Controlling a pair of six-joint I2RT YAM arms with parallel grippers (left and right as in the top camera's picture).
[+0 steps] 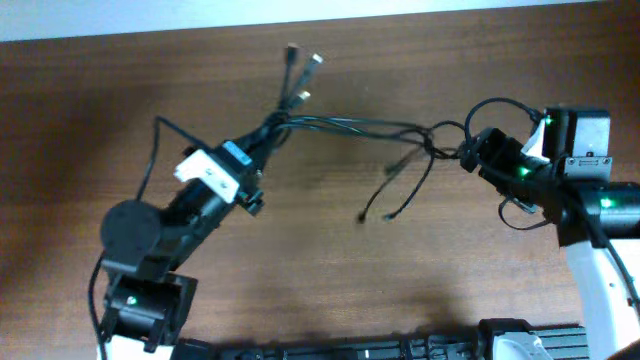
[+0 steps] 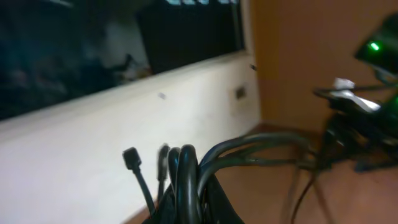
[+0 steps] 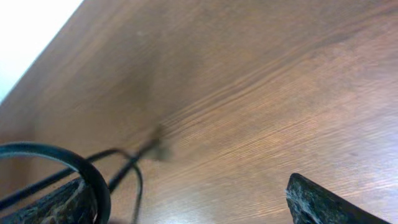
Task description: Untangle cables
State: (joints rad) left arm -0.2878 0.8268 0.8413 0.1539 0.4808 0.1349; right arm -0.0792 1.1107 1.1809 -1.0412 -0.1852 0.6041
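Observation:
Several thin black cables [image 1: 340, 125] stretch across the wooden table between my two grippers. My left gripper [image 1: 256, 148] is shut on a bunch of them; in the left wrist view the bunch [image 2: 186, 180] rises out of the closed jaws [image 2: 193, 211]. Three plug ends [image 1: 303, 70] fan out beyond it. A small knot [image 1: 436, 140] sits just left of my right gripper [image 1: 464, 152]. The right wrist view shows its fingers [image 3: 186, 186] wide open, with a cable loop [image 3: 93, 171] curving over the left finger. Two loose ends [image 1: 378, 212] hang above the table.
The table [image 1: 330, 270] is brown wood, with a white wall strip along its far edge [image 1: 120, 20]. The right arm [image 2: 360, 106] with its green light shows in the left wrist view. Black equipment lies along the near edge [image 1: 400, 350].

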